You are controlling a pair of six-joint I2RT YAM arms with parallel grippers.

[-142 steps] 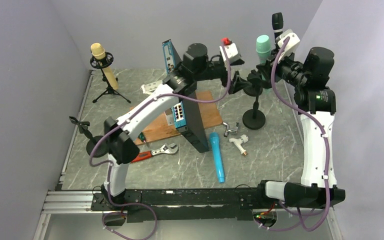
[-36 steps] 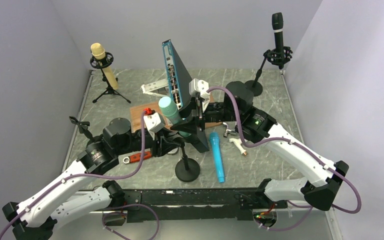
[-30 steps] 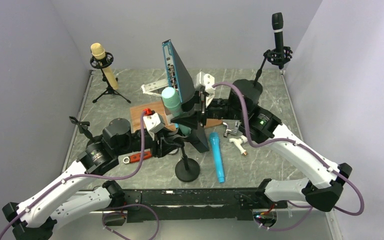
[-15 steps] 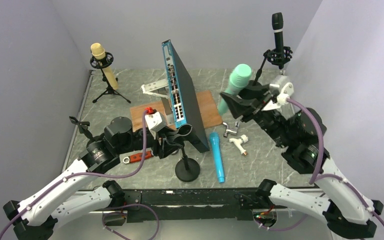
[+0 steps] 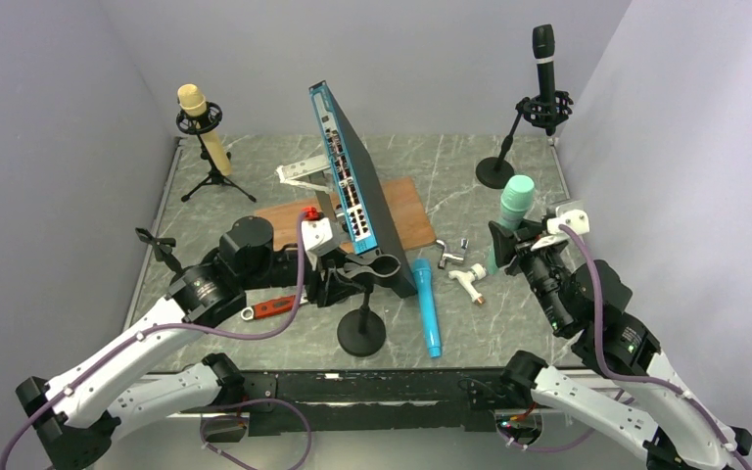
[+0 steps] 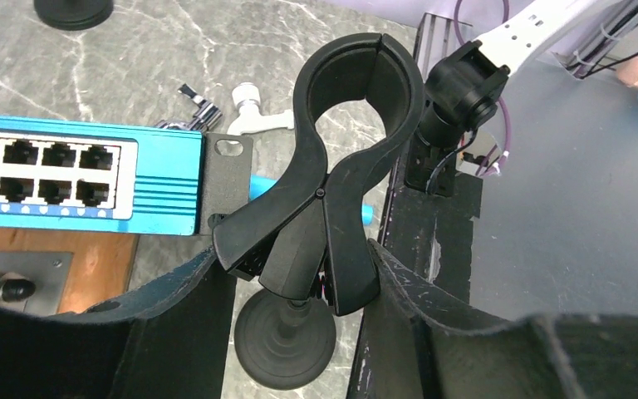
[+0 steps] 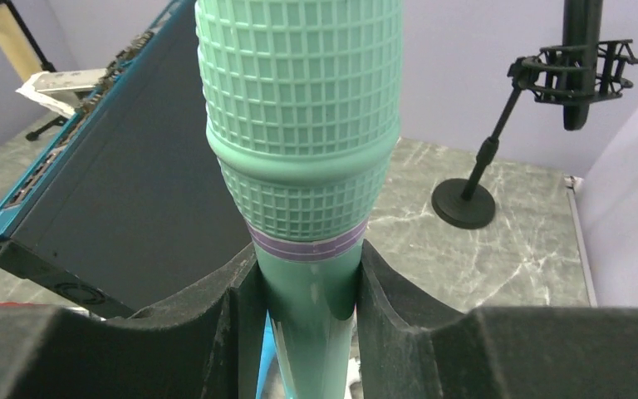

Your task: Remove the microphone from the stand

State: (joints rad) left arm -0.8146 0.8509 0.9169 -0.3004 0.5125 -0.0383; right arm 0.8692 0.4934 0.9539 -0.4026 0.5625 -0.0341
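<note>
Lavender walls (image 5: 431,59) are closing in on a grey marbled counter (image 5: 509,196), and both arms are reaching out over it from the near edge. A blue network switch (image 5: 352,206) is standing tilted on a wooden board (image 5: 294,211) in the middle.

The left arm (image 5: 137,338) is bracing the stand (image 5: 362,328) near the centre. The left jaws are pressing in on the handles of its black clip (image 6: 332,179), whose ring is sitting empty. The right arm (image 5: 607,333) is holding the mint-green microphone (image 5: 515,201) upright over the right side of the counter, well apart from the stand. The right jaws are closing snugly around its handle just below the grille.

To my eye the removal itself is looking done. What seems left is setting the microphone down somewhere and letting go of the clip.

Around them, a cream microphone (image 5: 201,122) is sitting in a tripod at the far left and a black microphone (image 5: 543,54) is standing in its mount at the far right. A blue microphone (image 5: 426,304) is lying flat just right of the stand's base. A red-handled wrench (image 5: 274,305) is lying near the left arm.
</note>
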